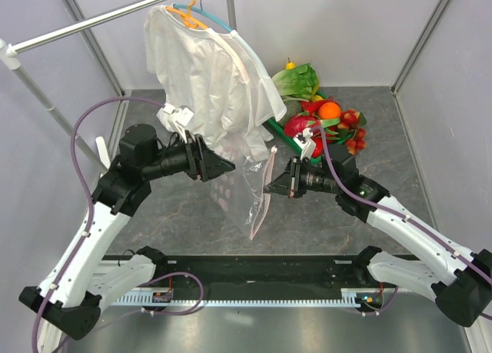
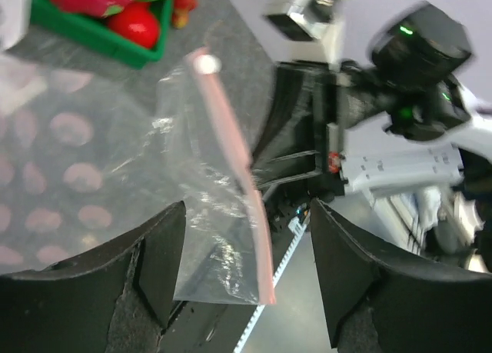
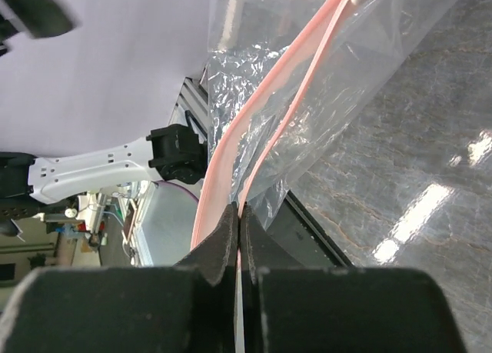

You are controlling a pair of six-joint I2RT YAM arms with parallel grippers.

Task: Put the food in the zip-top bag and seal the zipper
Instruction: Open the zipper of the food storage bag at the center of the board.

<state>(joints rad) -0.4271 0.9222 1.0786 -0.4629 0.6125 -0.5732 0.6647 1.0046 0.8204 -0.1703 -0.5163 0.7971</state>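
Bag (image 1: 256, 190) of crinkly clear plastic

Food (image 1: 330, 111) & green tray (image 1: 283, 132) partly behind white shirt (image 1: 204, 68); cut off at top in L-wrist view

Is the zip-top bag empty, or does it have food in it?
Empty. The zip-top bag hangs see-through from the right tool with nothing inside; the food sits at the green tray behind.
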